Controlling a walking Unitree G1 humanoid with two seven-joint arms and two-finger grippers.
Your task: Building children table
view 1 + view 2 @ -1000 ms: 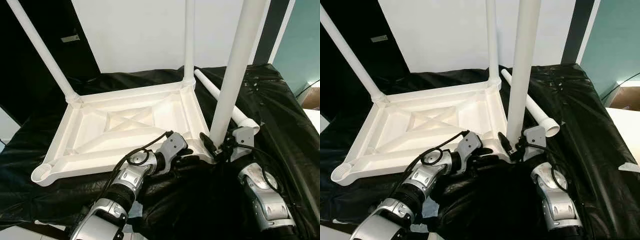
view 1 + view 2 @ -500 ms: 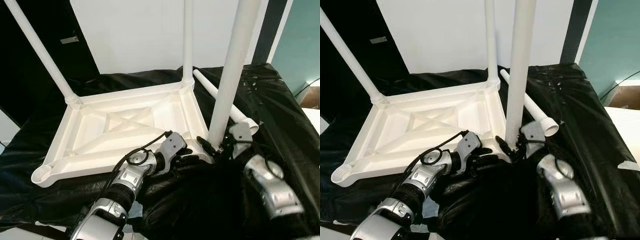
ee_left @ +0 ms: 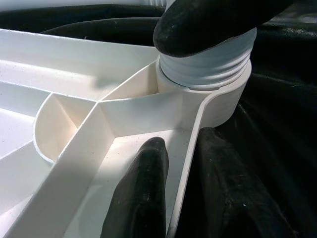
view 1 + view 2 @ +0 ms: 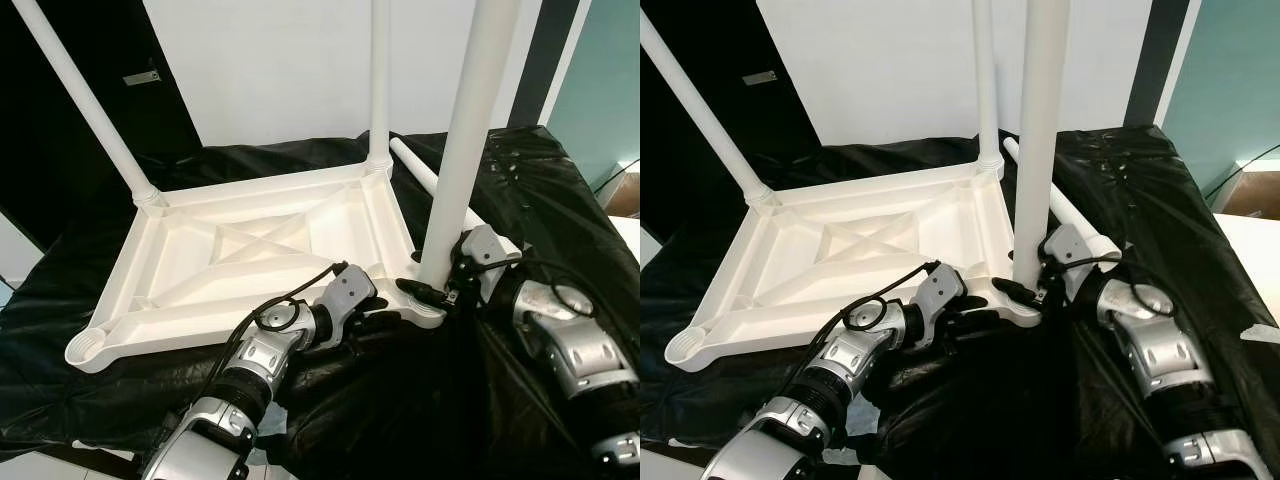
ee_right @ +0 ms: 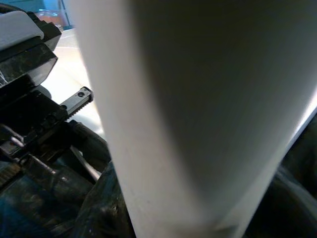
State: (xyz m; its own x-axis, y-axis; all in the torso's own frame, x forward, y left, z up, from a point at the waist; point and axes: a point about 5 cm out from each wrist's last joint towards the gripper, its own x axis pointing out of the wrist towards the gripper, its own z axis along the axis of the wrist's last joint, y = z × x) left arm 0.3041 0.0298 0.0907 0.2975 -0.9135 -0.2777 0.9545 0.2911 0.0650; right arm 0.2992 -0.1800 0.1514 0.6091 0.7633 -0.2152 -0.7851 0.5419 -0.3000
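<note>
Tabletop (image 4: 250,255): white, upside down on black sheet (image 4: 520,190), ribbed underside up. Two far legs already stand in their corner sockets; the near-left socket (image 4: 85,347) gapes empty.

Leg (image 4: 465,150): white tube, long axis near upright, foot in the near-right corner socket (image 3: 208,94). The left wrist view shows thread ridges still above the socket rim, so by my reading it is not fully screwed home.

Right gripper (image 4: 440,288): at the leg's base, fingers to either side of the tube and touching it, apparently clamped; the right wrist view has the tube pressed close against the camera. The leg rises straight up from this gripper.

Left gripper (image 3: 181,163): pinching the tabletop's rim wall, one finger (image 3: 143,183) inside the tray, the other outside, closed on the wall. The socket lies just beyond its fingertips.

Spare leg (image 4: 425,180): lying flat on the sheet beyond the right gripper, long axis running away from the robot, nearer the right arm.

Coming move, as judged: turning the leg about its upright axis by the right gripper while the left steadies the tabletop.
</note>
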